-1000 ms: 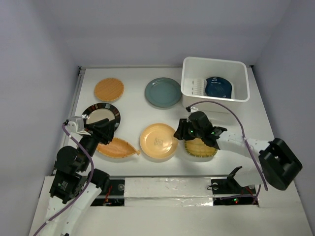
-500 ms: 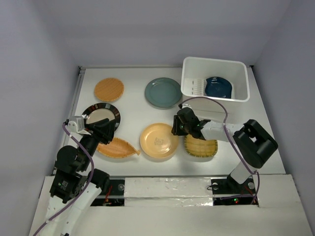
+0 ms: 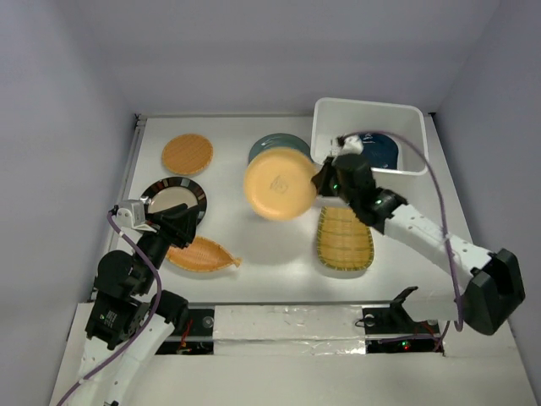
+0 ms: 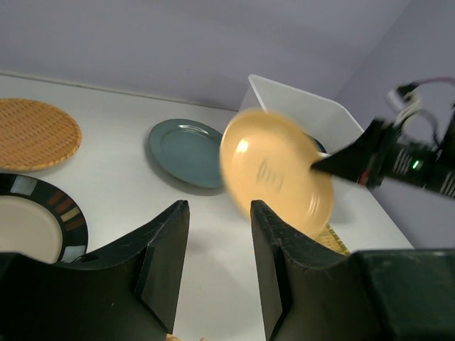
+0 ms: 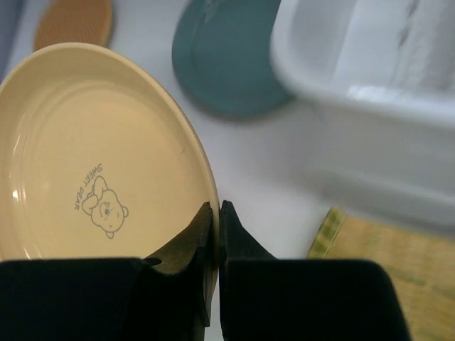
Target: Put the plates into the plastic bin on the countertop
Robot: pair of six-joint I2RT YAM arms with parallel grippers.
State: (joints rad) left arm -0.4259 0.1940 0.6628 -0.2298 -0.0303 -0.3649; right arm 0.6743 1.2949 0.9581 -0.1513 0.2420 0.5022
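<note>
My right gripper point(image 3: 322, 183) is shut on the rim of the round yellow plate point(image 3: 279, 184) and holds it in the air left of the white plastic bin point(image 3: 414, 165). In the right wrist view the gripper point(image 5: 215, 210) pinches the plate point(image 5: 85, 163) by its edge. The dark blue leaf plate point(image 3: 382, 150) lies in the bin. The grey-teal plate point(image 3: 272, 144) is partly hidden behind the yellow one. The ribbed yellow oblong plate point(image 3: 344, 239) lies on the countertop. My left gripper point(image 3: 182, 222) is open over the orange leaf plate point(image 3: 203, 255), next to the black-rimmed cream plate point(image 3: 173, 196).
The round orange plate point(image 3: 187, 154) lies at the back left. Pale lavender walls bound the white countertop point(image 3: 245, 279). In the left wrist view the gripper point(image 4: 219, 234) looks towards the yellow plate point(image 4: 276, 173), the teal plate point(image 4: 183, 151) and the bin point(image 4: 284, 99).
My right gripper took the yellow plate by its rim, lifted it off the countertop and carried it back and up toward the bin. The left arm has not moved.
</note>
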